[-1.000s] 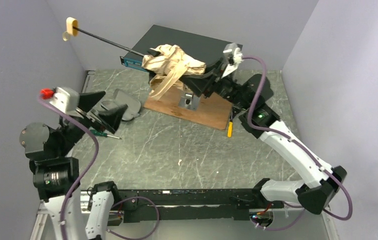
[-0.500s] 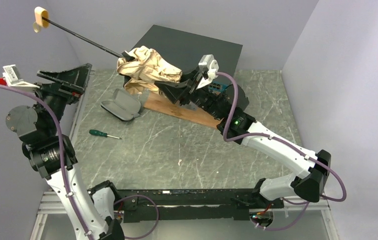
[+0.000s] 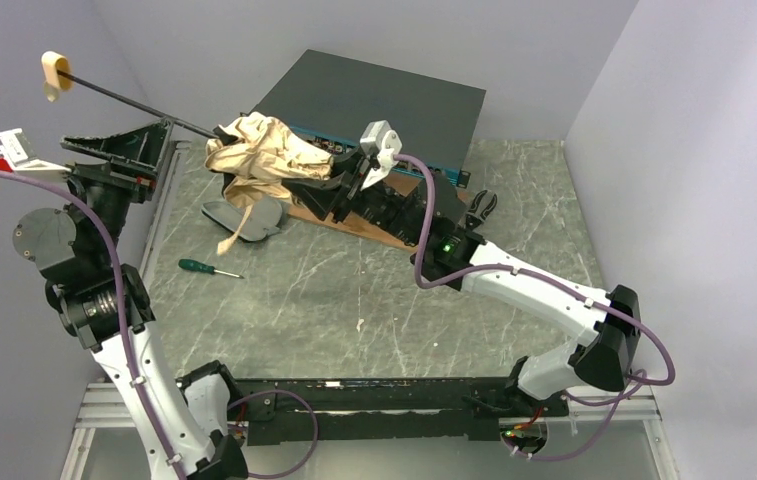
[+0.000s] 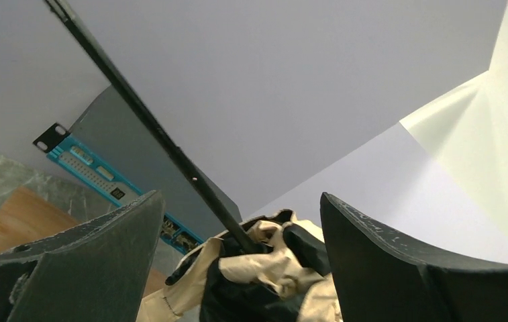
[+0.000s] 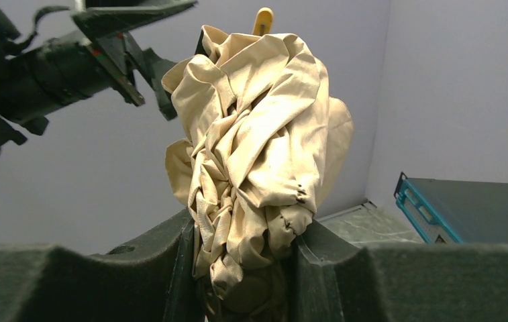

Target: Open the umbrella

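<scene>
Cloth [image 5: 258,134] of the umbrella [image 3: 259,150] sits pinched in the right gripper [image 5: 244,228]. The left gripper [image 4: 241,198] gapes empty around the shaft [image 4: 137,107]. Loose cloth may slip out.

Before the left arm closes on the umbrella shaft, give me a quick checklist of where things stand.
1. Grip of the right gripper on the canopy: ok, fabric pinched between its fingers.
2. Opening of the left gripper: ok, jaws wide.
3. Position of the shaft inside those jaws: ok in the left wrist view, no contact.
4. Clearance of the handle: ok, in the air, nothing touching it.
5. Canopy spread: not ok, bunched.
6. Room to spread: cannot tell; the network switch sits close behind.
</scene>
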